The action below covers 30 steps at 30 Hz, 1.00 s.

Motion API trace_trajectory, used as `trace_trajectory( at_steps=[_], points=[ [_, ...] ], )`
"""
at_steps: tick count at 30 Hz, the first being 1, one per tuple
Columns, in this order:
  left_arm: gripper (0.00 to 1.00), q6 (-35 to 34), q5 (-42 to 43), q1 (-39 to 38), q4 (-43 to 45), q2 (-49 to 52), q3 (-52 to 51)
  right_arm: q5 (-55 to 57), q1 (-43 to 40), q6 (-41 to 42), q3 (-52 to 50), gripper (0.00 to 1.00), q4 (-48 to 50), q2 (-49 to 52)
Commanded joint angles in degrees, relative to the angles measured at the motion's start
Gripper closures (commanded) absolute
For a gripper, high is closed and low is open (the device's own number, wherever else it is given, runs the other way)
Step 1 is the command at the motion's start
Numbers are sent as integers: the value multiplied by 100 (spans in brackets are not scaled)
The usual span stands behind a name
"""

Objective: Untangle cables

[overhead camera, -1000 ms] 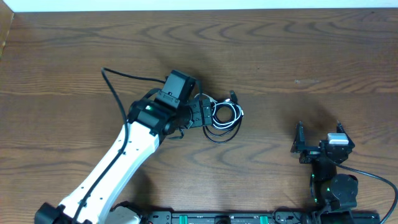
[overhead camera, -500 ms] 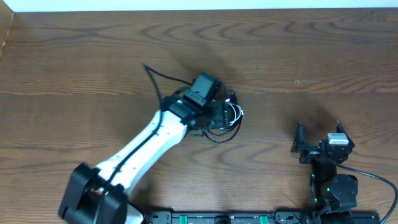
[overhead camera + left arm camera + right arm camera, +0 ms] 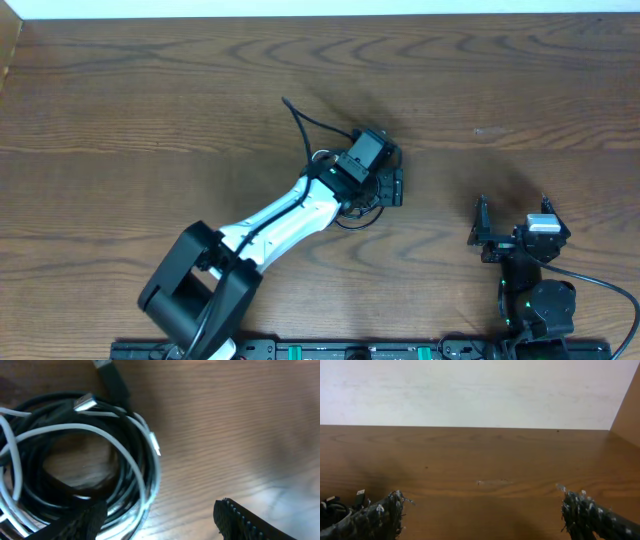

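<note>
The cables [image 3: 75,460] lie in one tangled coil on the wooden table, a white cord [image 3: 135,467] looped among black ones, with a black plug [image 3: 112,377] and a silver plug [image 3: 85,402] at the top. My left gripper [image 3: 159,510] hangs open right over the coil's right rim, one finger above the cords and the other above bare wood. From overhead the left gripper [image 3: 390,187] hides most of the bundle; only a black loop [image 3: 352,222] and a bit of white cord show. My right gripper [image 3: 512,215] stands open and empty at the front right, far from the cables [image 3: 335,505].
The left arm's own thicker black wire [image 3: 300,120] arcs up behind its wrist. A pale wall [image 3: 470,390] closes the far side of the table [image 3: 500,80], and the arms' base rail [image 3: 330,350] runs along the front edge.
My left arm has swung to the right across the cable bundle and now covers it, its jaws somewhat narrower than before. The right arm has not moved.
</note>
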Motion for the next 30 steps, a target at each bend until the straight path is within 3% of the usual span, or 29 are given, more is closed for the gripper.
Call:
trace_trajectory(
  at_steps=[1, 4, 20, 28, 30],
  points=[
    [27, 17, -286, 15, -11, 63, -57, 20, -28, 57, -22, 1, -4, -37],
    [36, 17, -286, 13, -13, 63, -57, 20, -28, 57, -22, 1, -4, -37],
    [36, 754, -391, 15, -11, 452, -57, 20, -28, 57, -22, 1, -4, -37],
    [68, 750, -348, 15, 114, 437, -44, 20, -28, 57, -22, 1, -4, -37],
    [81, 748, -343, 15, 111, 435, -33, 20, -28, 57, -22, 1, -4, -35]
  ],
)
